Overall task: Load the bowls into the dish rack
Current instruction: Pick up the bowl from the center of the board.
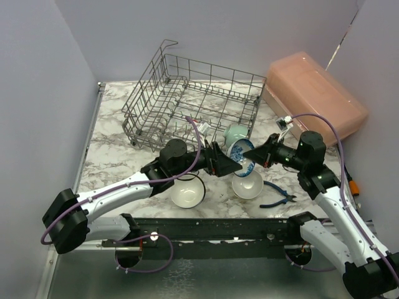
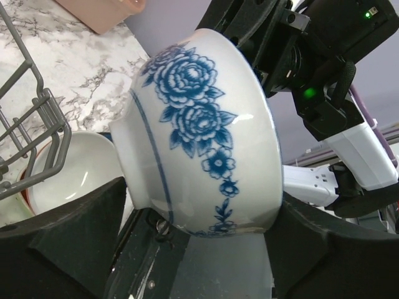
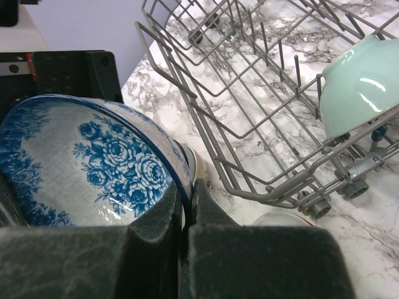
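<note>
A white bowl with blue flowers [image 1: 240, 157] hangs on its side above the table, in front of the dish rack [image 1: 187, 93]. My right gripper [image 3: 187, 199] is shut on the rim of this bowl [image 3: 81, 162]. My left gripper [image 2: 199, 215] stands wide open around the same bowl [image 2: 199, 124], one finger [image 2: 75, 230] close at each side. In the rack's near right corner a mint green bowl [image 1: 235, 132] stands on edge, also seen in the right wrist view [image 3: 358, 81]. Two white bowls [image 1: 187, 190] [image 1: 247, 185] rest on the table under the grippers.
A pink translucent box [image 1: 315, 96] stands at the back right beside the rack. Blue-handled pliers [image 1: 277, 198] lie on the marble near the right arm. The rack's near wire wall [image 3: 249, 124] runs close to the held bowl.
</note>
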Controlling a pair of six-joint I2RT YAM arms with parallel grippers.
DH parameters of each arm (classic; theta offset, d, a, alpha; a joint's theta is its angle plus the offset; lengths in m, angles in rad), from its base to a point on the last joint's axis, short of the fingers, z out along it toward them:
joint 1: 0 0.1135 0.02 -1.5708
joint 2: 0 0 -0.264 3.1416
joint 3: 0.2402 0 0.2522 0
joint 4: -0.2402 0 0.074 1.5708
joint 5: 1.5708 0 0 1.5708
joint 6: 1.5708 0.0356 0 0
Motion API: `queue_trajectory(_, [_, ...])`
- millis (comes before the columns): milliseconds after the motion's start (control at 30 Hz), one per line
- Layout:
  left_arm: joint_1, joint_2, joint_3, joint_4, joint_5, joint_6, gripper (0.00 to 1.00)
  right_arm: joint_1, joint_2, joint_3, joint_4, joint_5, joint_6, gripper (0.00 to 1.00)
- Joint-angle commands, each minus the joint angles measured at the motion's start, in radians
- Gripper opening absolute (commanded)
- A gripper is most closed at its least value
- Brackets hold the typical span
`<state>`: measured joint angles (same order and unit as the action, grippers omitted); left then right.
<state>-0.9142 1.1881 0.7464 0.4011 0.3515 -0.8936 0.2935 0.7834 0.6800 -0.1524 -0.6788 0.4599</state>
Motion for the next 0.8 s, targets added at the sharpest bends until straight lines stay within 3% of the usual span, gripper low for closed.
queue_trajectory(0, [-0.004,0.012,0.032,0.005,-0.007,0.020,0.78,0.001,0.002,-0.010,0.073,-0.053,0.020,0.01])
queue_trajectory(133, [-0.003,0.018,0.028,0.004,-0.007,0.022,0.66,0.001,0.018,-0.010,0.077,-0.065,0.018,0.01])
queue_trajectory(233, [-0.003,0.026,0.028,0.003,-0.002,0.025,0.49,0.001,0.020,-0.011,0.069,-0.063,0.010,0.01])
queue_trajectory(300, [-0.003,0.032,0.028,0.003,-0.003,0.025,0.35,0.002,0.018,-0.012,0.063,-0.059,0.007,0.01])
queue_trajectory(400, [-0.003,0.039,0.027,0.001,-0.006,0.023,0.04,0.001,0.018,-0.011,0.057,-0.050,0.005,0.01])
queue_trajectory(433, [-0.003,0.038,0.026,0.001,-0.010,0.022,0.00,0.001,0.019,-0.009,0.057,-0.050,0.004,0.02])
queue_trajectory(633, [-0.003,0.031,0.025,0.002,-0.020,0.025,0.00,0.002,0.020,-0.004,0.039,-0.041,-0.001,0.22])
queue_trajectory(767, [0.000,0.023,0.021,0.002,-0.027,0.028,0.00,0.002,0.023,-0.001,0.037,-0.041,-0.002,0.46])
